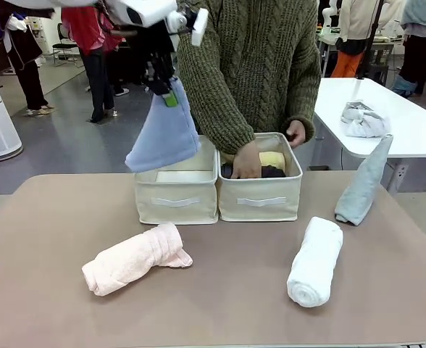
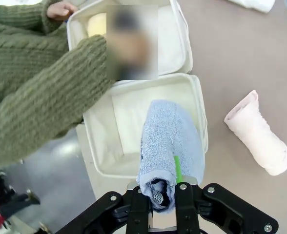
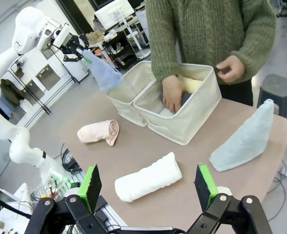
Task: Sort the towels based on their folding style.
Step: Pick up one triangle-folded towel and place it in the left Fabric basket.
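Place step: left tool (image 2: 158,197) clamped on tip of lavender-blue cone terry towel (image 1: 164,134), hanging over left cream fabric bin (image 1: 175,199). Right tool (image 3: 148,187) wide open, empty. Next: lower, release inside.

Open robotics lab hall: white robot arm (image 3: 29,27) at a brown table (image 1: 220,290), another white table (image 1: 416,138) beside, grey floor (image 1: 75,145), people (image 1: 90,29) standing behind.

White arm (image 3: 29,29); black end effector (image 3: 148,183), green pads (image 3: 205,180); olive cable-knit sweater (image 1: 264,58).
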`<state>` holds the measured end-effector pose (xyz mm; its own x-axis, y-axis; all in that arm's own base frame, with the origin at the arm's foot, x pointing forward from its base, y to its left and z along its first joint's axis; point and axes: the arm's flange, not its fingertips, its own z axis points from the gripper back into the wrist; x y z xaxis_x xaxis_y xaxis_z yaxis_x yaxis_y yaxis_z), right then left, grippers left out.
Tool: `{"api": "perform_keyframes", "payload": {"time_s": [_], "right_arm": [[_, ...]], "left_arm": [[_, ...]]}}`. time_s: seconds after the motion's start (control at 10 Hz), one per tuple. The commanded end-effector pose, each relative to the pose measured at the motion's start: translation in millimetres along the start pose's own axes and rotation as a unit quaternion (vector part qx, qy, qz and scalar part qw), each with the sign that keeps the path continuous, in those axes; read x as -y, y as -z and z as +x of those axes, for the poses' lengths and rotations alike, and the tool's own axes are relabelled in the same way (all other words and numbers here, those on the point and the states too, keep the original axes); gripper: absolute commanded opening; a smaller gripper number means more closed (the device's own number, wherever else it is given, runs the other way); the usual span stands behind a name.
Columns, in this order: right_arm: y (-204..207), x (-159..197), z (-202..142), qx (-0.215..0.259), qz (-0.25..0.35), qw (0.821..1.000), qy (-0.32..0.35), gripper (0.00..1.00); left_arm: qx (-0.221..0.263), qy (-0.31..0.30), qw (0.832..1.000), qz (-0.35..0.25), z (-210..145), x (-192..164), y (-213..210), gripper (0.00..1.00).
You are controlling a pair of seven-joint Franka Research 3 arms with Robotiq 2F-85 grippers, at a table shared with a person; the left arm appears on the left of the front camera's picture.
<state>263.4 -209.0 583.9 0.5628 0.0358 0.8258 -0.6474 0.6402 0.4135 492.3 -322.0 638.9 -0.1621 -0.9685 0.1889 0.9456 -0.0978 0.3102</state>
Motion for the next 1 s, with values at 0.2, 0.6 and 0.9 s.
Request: {"api": "perform_keyframes", "payload": {"time_s": [0.2, 0.6, 0.9], "right_arm": [[1.1, 1.3, 0.3, 0.011, 0.009, 1.0, -0.007, 1.0], [1.1, 1.3, 0.3, 0.011, 0.009, 1.0, -0.007, 1.0], [1.1, 1.3, 0.3, 0.011, 0.009, 1.0, -0.007, 1.0]], "left_arm": [[0.007, 0.079, 0.997, 0.001, 3.9, -3.5, 37.5, 0.16], [-0.001, 0.115, 0.992, -0.05, 6.6, 11.1, 92.3, 0.16], [-0.003, 0.118, 0.99, -0.075, 5.1, 17.0, 125.1, 0.16]]}}
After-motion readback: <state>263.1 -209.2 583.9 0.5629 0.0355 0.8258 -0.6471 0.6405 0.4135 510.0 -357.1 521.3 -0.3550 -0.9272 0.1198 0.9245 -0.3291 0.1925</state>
